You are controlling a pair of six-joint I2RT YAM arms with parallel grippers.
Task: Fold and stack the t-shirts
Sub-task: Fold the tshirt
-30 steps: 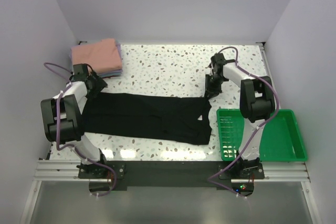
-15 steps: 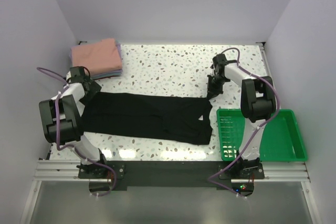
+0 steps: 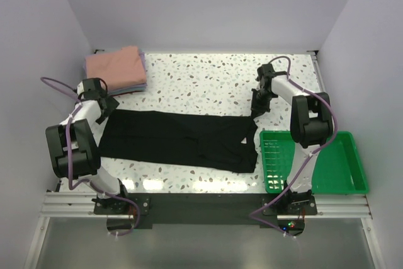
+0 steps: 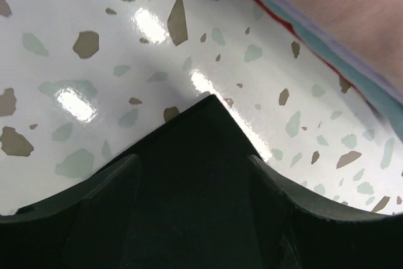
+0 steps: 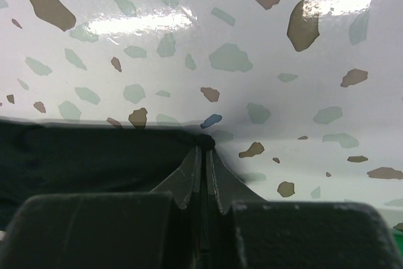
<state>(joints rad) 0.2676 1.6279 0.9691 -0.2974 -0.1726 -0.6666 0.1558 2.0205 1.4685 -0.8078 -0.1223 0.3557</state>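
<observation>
The black t-shirt (image 3: 179, 140) lies spread flat across the table's middle. My left gripper (image 3: 105, 108) is at its far left corner. In the left wrist view its fingers (image 4: 110, 184) stand apart, and the shirt's pointed corner (image 4: 208, 124) lies between them. My right gripper (image 3: 256, 114) is at the shirt's far right corner. Its fingertips (image 5: 189, 174) are shut on a pinch of black cloth (image 5: 205, 141). The folded stack, salmon-pink t-shirt (image 3: 115, 67) on top with lavender and bluish ones under it, sits at the back left and shows in the left wrist view (image 4: 343, 4).
A green plastic tray (image 3: 343, 177) stands at the front right, close to the shirt's right edge. White walls enclose the speckled table (image 3: 201, 80) on three sides. Purple cables loop off both arms.
My left gripper has moved left, my right gripper slightly right. The black shirt now lies longer and flatter between them.
</observation>
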